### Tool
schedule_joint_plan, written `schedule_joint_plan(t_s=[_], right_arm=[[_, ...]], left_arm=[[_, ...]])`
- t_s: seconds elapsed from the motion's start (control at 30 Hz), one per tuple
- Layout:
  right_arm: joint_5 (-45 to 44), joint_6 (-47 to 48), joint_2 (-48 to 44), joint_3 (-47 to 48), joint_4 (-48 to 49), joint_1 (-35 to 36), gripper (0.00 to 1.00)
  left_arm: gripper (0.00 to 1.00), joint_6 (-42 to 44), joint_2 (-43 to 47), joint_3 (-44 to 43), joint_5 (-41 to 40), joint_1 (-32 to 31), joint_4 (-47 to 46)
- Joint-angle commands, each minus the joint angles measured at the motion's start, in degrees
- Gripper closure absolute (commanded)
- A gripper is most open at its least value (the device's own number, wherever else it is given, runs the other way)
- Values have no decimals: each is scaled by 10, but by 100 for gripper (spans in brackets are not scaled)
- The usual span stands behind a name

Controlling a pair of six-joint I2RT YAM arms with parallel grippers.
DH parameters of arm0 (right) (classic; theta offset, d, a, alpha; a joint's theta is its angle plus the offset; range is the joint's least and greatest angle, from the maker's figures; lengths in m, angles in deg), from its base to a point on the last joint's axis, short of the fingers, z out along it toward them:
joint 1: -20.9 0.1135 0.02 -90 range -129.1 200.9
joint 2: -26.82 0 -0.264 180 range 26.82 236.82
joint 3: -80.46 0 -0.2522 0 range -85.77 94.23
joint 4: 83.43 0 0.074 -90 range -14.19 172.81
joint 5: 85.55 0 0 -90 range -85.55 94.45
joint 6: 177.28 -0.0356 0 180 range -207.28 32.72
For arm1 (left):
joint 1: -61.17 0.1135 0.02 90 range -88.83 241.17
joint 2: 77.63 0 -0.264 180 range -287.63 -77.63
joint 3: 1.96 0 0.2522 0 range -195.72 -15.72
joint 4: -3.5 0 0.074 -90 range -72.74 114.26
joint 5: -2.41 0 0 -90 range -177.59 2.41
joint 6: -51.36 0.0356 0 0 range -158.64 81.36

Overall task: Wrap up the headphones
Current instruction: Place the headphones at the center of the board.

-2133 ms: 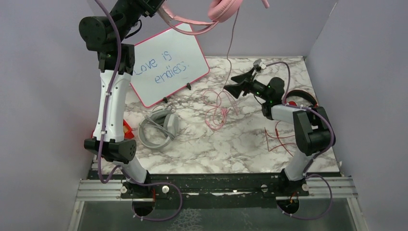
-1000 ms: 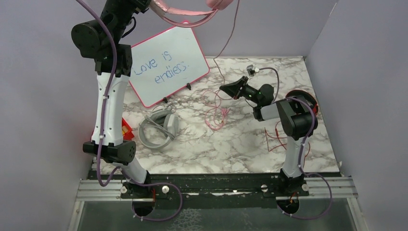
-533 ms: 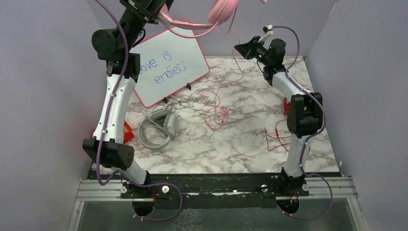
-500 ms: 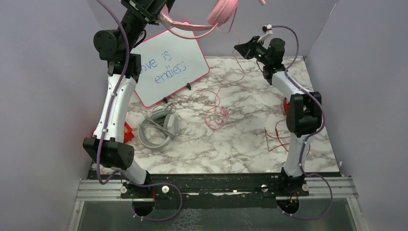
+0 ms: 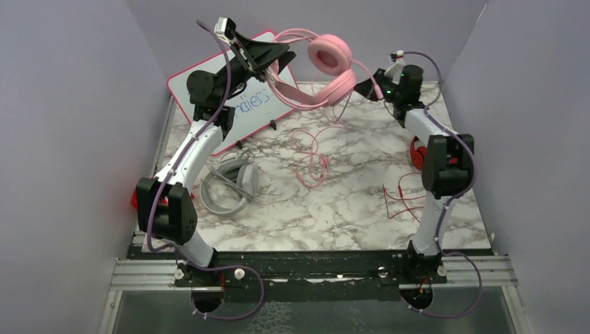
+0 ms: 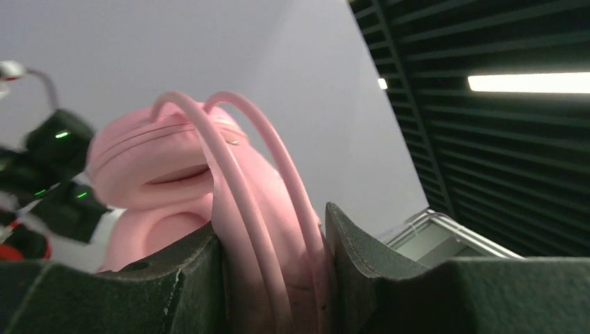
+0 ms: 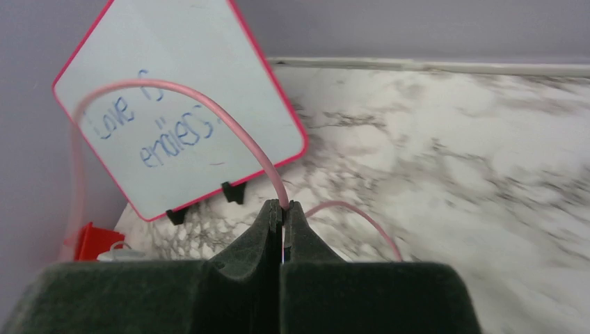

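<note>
Top external: pink headphones [image 5: 327, 59] have dropped to just above the whiteboard [image 5: 182, 85], headband [image 5: 296, 97] clamped in the left gripper [image 5: 273, 64]. Right gripper [image 5: 362, 76], pinching the pink cable [image 7: 209, 111], has moved sideways beside them, likely ready to wind.

left gripper [image 6: 271, 236]: black, I've got the pink headphones [image 5: 327, 59] in it | right gripper [image 7: 282, 207]: black, pink cable [image 7: 273, 182] pinched | whiteboard [image 7: 174, 104] ahead of it: white, pink-red rim, blue scribble | table [image 5: 334, 202] under both: white marble, grey veins all over

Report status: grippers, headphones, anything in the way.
Left gripper: jaws clamped on headband of pink headphones, aloft. Right gripper: jaws shut on pink cable. Whiteboard close under left arm; cable slack on table.
</note>
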Motion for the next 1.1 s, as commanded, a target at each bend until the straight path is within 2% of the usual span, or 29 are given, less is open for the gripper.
schedule_joint_plan(t_s=[0.0,0.13,0.2,0.37,0.53,0.63,0.83,0.93,1.07], right_arm=[[17,-9,-104,-57,35,-96,99],[31,20,-113,-41,43,-105,99],[84,-8,-75,-6,65,-102,99],[109,-88,3,47,122,-95,100],[160,-131,69,123,110,-65,100],[144,-117,37,62,107,-63,99],[62,8,-47,-36,-63,-82,99],[10,84,-79,-67,-145,-83,99],[-39,132,-106,-117,-183,-83,99]], left_arm=[[79,55,63,26,27,-3,-6],[79,49,53,45,36,-33,-11],[79,36,40,37,34,-53,-30],[79,1,7,4,45,-90,-66],[79,18,-3,0,45,-110,-59],[79,50,3,17,46,-112,-42],[79,249,56,83,58,-113,149],[79,294,64,149,52,-115,179],[79,348,40,195,37,-117,212]])
